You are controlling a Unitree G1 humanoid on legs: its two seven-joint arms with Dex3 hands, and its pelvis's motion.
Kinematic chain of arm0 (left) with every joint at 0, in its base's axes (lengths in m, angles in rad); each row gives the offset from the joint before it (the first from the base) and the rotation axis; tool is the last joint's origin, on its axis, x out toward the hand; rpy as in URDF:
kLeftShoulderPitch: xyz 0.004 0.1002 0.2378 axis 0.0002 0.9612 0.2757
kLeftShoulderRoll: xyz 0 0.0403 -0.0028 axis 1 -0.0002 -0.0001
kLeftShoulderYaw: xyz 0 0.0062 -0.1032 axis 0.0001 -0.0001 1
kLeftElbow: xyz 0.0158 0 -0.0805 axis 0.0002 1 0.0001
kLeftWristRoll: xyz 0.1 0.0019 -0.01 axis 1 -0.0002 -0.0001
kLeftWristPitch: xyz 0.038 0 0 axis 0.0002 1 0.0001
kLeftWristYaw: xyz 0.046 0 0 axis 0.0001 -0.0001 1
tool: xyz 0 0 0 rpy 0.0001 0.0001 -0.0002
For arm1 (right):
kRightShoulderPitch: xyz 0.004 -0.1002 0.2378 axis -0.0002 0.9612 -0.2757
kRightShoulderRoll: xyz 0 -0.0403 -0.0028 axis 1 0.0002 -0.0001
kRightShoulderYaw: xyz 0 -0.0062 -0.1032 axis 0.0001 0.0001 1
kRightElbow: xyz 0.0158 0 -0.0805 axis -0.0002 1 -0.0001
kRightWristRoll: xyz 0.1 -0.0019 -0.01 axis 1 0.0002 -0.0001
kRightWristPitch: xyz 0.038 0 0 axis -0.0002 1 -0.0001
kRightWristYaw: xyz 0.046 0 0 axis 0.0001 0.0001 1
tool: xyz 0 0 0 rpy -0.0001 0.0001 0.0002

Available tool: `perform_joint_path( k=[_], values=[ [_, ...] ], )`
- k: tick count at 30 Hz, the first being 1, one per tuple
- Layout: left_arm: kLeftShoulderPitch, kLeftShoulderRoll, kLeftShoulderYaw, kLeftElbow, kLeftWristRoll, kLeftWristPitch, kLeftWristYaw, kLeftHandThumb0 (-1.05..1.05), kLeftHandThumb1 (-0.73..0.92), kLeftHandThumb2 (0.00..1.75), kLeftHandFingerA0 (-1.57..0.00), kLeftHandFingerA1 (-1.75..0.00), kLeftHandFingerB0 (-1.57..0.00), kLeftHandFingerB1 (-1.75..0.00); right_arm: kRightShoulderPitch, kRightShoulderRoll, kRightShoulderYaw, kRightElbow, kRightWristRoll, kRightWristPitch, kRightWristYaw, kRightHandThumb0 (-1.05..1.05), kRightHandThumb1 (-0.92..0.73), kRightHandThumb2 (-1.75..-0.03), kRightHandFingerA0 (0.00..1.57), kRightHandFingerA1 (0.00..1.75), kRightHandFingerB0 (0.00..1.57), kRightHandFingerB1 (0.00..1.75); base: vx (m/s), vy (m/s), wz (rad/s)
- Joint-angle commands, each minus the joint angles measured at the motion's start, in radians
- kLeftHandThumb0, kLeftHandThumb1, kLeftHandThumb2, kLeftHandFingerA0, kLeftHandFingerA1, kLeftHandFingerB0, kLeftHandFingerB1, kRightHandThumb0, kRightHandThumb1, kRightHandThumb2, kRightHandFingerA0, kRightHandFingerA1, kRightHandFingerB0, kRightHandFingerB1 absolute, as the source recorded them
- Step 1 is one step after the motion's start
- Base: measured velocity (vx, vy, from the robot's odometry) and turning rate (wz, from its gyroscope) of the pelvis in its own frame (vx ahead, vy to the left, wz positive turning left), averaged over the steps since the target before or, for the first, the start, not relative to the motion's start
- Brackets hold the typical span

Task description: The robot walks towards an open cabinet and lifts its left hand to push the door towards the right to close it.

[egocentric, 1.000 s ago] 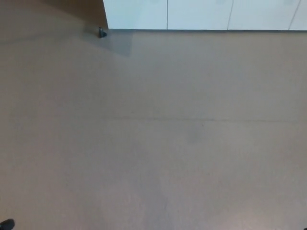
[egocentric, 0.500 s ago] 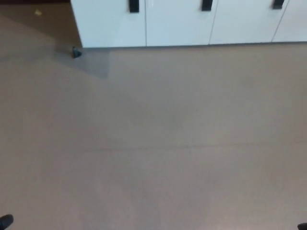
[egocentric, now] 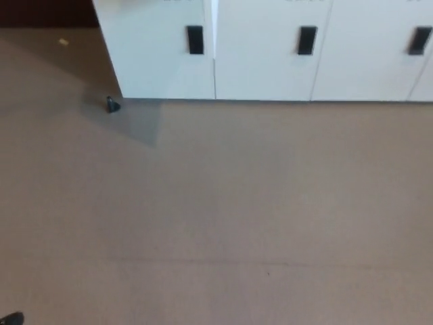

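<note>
An indoor room with built-in storage, of a plain office or utility kind; the exact sort of place could not be told.

A run of white cabinet doors [egocentric: 264,61] stood along the top of the head view, each with a black rectangular handle [egocentric: 195,39] set into it, and their lower edges met a smooth, bare brown floor [egocentric: 223,217] that filled most of the frame. A small dark doorstop-like object [egocentric: 111,104] sat on the floor just beside the leftmost door's corner, and a dark wall or recess [egocentric: 47,12] showed at the upper left.
</note>
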State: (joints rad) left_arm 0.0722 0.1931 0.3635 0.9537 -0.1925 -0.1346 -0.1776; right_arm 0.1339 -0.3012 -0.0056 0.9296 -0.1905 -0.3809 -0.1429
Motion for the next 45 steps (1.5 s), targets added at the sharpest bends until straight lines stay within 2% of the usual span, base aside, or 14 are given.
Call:
perform_joint_path(
  k=[1, 11, 21, 22, 23, 31, 32, 36, 39, 40, 42, 43, 45],
  values=[
    [-0.001, 0.018, 0.007, 0.006, -0.011, -0.012, -0.004, -0.18, 0.66, 0.59, -0.67, -0.49, -0.47, -0.41, 0.001, -0.005, 0.000, 0.007, 0.000, -0.014, 0.001, -0.39, -0.53, -0.90, 0.69, 0.66, 0.57, 0.60, 0.31, -0.163, 0.03],
    [-0.005, 0.025, -0.004, 0.029, 0.000, -0.031, -0.006, -0.20, 0.69, 0.60, -0.70, -0.49, -0.46, -0.41, -0.012, -0.006, 0.008, 0.015, -0.007, 0.006, 0.003, -0.37, -0.52, -0.90, 0.69, 0.66, 0.56, 0.60, 0.44, -0.013, -0.20],
    [-0.003, 0.029, -0.009, 0.020, 0.004, -0.034, 0.005, -0.19, 0.69, 0.60, -0.68, -0.49, -0.49, -0.42, -0.030, -0.006, 0.025, 0.031, -0.014, 0.011, 0.009, -0.36, -0.51, -0.91, 0.70, 0.67, 0.55, 0.60, 0.50, 0.062, 0.11],
    [-0.017, 0.031, -0.007, 0.023, -0.001, -0.031, 0.004, -0.20, 0.65, 0.59, -0.70, -0.50, -0.47, -0.42, -0.052, -0.007, 0.030, 0.036, -0.018, 0.015, 0.008, -0.38, -0.63, -0.59, 0.77, 0.49, 0.66, 0.45, 0.40, -0.097, 0.23],
    [-0.018, 0.033, -0.007, 0.023, -0.001, -0.032, 0.005, -0.20, 0.65, 0.59, -0.71, -0.49, -0.46, -0.41, -0.057, -0.008, 0.033, 0.032, -0.020, 0.020, 0.010, -0.37, -0.52, -0.92, 0.70, 0.67, 0.56, 0.61, 0.39, -0.132, 0.26],
    [-0.028, 0.038, -0.005, 0.021, -0.002, -0.034, 0.014, -0.19, 0.65, 0.59, -0.72, -0.50, -0.49, -0.42, -0.080, -0.004, 0.040, 0.038, -0.015, 0.023, 0.010, -0.37, -0.52, -0.91, 0.70, 0.67, 0.56, 0.61, 0.41, -0.281, 0.09],
    [-0.028, 0.039, -0.006, 0.021, -0.001, -0.034, 0.016, -0.18, 0.68, 0.60, -0.70, -0.49, -0.47, -0.42, -0.082, -0.004, 0.040, 0.040, -0.014, 0.027, 0.013, -0.38, -0.63, -0.59, 0.77, 0.49, 0.66, 0.45, 0.40, -0.139, 0.02],
    [-0.030, 0.040, -0.010, 0.025, 0.003, -0.036, 0.019, -0.19, 0.68, 0.59, -0.70, -0.49, -0.49, -0.42, -0.085, -0.004, 0.040, 0.046, -0.011, 0.027, 0.017, -0.38, -0.63, -0.59, 0.78, 0.49, 0.67, 0.46, 0.34, -0.075, -0.17],
    [-0.030, 0.039, -0.012, 0.024, 0.003, -0.038, 0.019, -0.19, 0.67, 0.60, -0.71, -0.49, -0.49, -0.42, -0.086, -0.005, 0.039, 0.053, -0.011, 0.024, 0.017, -0.38, -0.63, -0.59, 0.78, 0.49, 0.67, 0.46, 0.36, -0.024, 0.07],
    [-0.031, 0.040, -0.013, 0.024, 0.003, -0.039, 0.016, -0.19, 0.66, 0.59, -0.72, -0.50, -0.49, -0.42, -0.086, -0.005, 0.040, 0.053, -0.013, 0.024, 0.015, -0.37, -0.52, -0.91, 0.71, 0.67, 0.57, 0.61, 0.34, 0.088, 0.50],
    [-0.031, 0.041, -0.014, 0.024, 0.002, -0.040, 0.013, -0.19, 0.66, 0.59, -0.72, -0.50, -0.49, -0.42, -0.086, -0.006, 0.041, 0.052, -0.015, 0.024, 0.014, -0.37, -0.52, -0.91, 0.71, 0.67, 0.57, 0.61, 0.44, 0.122, -0.38],
    [-0.032, 0.041, -0.017, 0.026, 0.006, -0.042, 0.022, -0.20, 0.66, 0.60, -0.70, -0.49, -0.51, -0.43, -0.085, -0.006, 0.041, 0.057, -0.016, 0.017, 0.014, -0.39, -0.63, -0.60, 0.78, 0.50, 0.66, 0.46, 0.43, 0.116, -0.19],
    [-0.033, 0.042, -0.019, 0.031, 0.008, -0.044, 0.026, -0.20, 0.67, 0.60, -0.70, -0.49, -0.50, -0.42, -0.084, -0.006, 0.042, 0.059, -0.016, 0.015, 0.014, -0.38, -0.63, -0.59, 0.77, 0.49, 0.68, 0.46, 0.43, 0.105, -0.03]
  ],
)
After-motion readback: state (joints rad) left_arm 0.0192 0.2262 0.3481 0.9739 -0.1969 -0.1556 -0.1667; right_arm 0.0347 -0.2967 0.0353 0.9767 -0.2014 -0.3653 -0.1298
